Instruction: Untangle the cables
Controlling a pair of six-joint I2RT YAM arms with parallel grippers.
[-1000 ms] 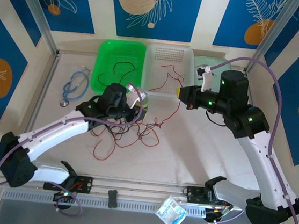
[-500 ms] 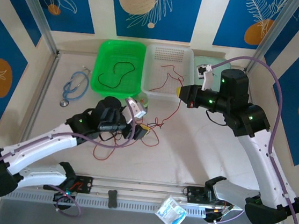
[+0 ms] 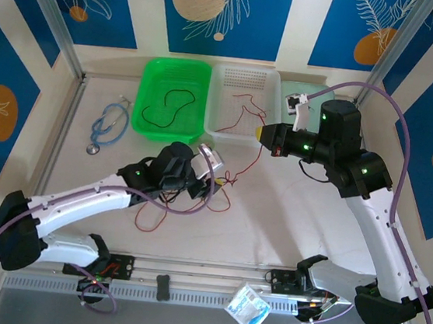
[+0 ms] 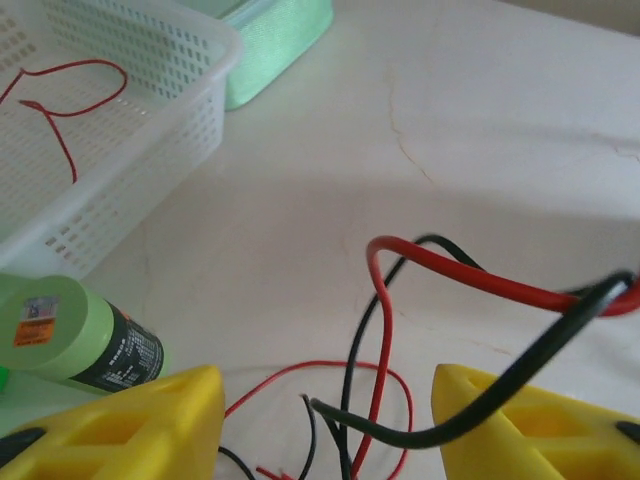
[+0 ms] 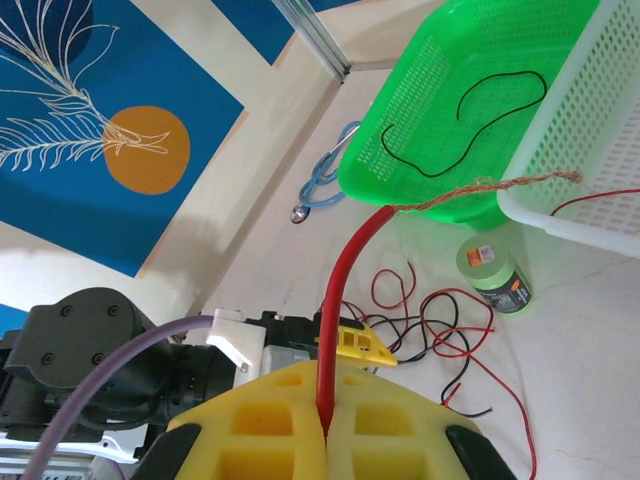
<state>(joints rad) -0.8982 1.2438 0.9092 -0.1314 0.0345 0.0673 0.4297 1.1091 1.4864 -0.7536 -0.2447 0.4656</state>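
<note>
And the right end effector (image 3: pixel 261 134) was hovering over the desk (image 3: pixel 273 215) just in front of the white basket (image 3: pixel 246 69), its yellow fingers (image 5: pixel 270 420) pressed together and clamped on a red cable (image 5: pixel 345 270). From the right wrist view that cable rose straight out of the pinch and ended in a frayed copper tip! Over to the left end effector (image 3: pixel 214 182): it sat low over the middle of the desk, right on top of the tangle of cables (image 3: pixel 224 198), jaws apart. The left wrist view showed red and black strands (image 4: pixel 380 330) looping up through the gap between the two yellow fingers (image 4: pixel 120 430), and one black strand draped across the right-hand finger, with nothing pinched there. The rest of the tangle (image 5: pixel 430 320) spread on the desk toward the near-left side. A green jar (image 4: pixel 80 340) lay just in front of the white basket's near wall. At the far edge, the green basket (image 3: pixel 177 62) held one black cable (image 5: pixel 462 100) in a loose loop, and the white basket next to it held a thin red cable (image 4: pixel 90 63). A blue stethoscope (image 3: pixel 109 128) lay near the left edge, beside the green basket.
</note>
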